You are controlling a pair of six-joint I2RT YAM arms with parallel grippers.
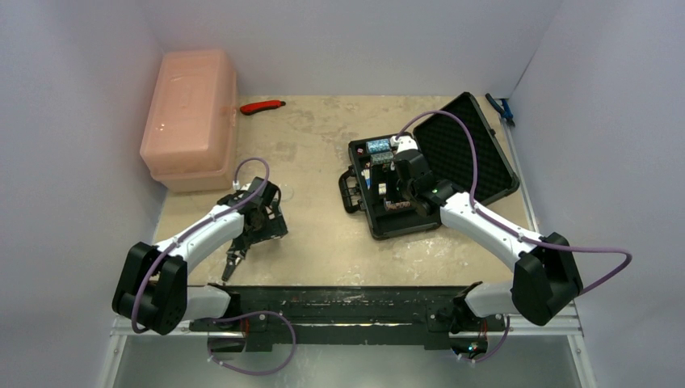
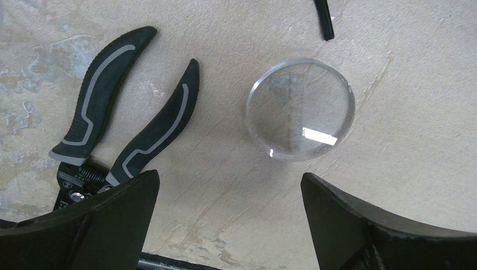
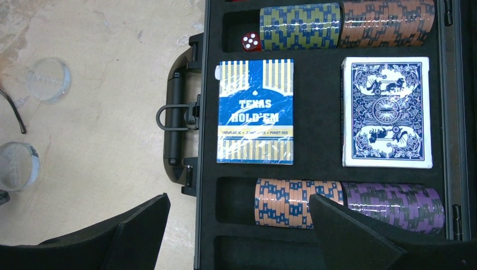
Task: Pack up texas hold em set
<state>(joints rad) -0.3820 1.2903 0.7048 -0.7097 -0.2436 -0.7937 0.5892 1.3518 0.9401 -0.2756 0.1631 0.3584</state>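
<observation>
A pink bin [image 1: 190, 121] sits upper left in the top view. Below it the left pincer [image 2: 229, 179] hangs open and empty over the counter [image 2: 405, 67]. Its wrist view shows pliers [image 2: 112, 112] at left and a clear disc [image 2: 301, 109] right of centre, apart. Right of centre the case [image 1: 494, 166] lies open, lid tipped back. The right pincer [image 3: 241, 198] hovers open above it. In its view two discs [image 3: 49, 80] lie at far left, outside the case. Inside, a wrapped deck [image 3: 255, 111] and a blue-backed deck [image 3: 387, 112] lie between chip rows [image 3: 349, 25], a red die [image 3: 251, 41] left of the upper row.
</observation>
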